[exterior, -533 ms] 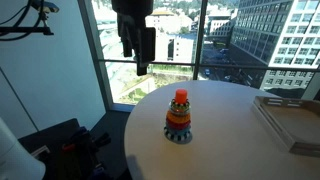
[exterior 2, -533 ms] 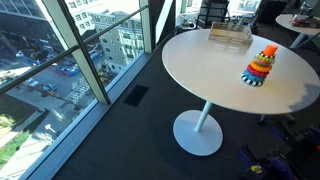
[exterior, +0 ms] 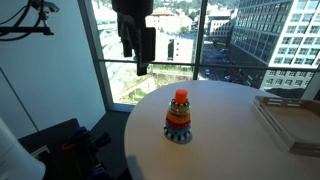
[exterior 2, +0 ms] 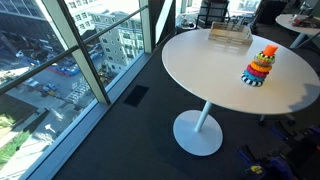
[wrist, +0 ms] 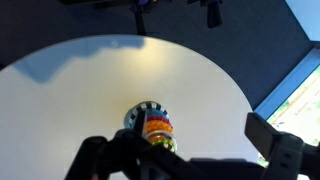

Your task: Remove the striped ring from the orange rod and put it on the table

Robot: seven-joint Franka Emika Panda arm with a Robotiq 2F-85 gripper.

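The ring-stacking toy stands on the round white table (exterior: 230,140) in both exterior views. The striped ring (exterior: 179,137) lies at the bottom of the stack, under the coloured rings; it also shows in an exterior view (exterior 2: 254,81) and in the wrist view (wrist: 141,108). The orange rod's rounded top (exterior: 181,97) sticks out above the rings, also in an exterior view (exterior 2: 268,50). My gripper (exterior: 138,62) hangs high above the table's edge, well apart from the toy. In the wrist view its fingers (wrist: 185,155) are spread wide and empty, with the toy below between them.
A pale rectangular tray (exterior: 290,122) lies on the far side of the table, also in an exterior view (exterior 2: 230,36). Tall windows (exterior: 170,40) stand right behind the table. Dark carpet and black and purple equipment lie beside the table's pedestal (exterior 2: 198,130).
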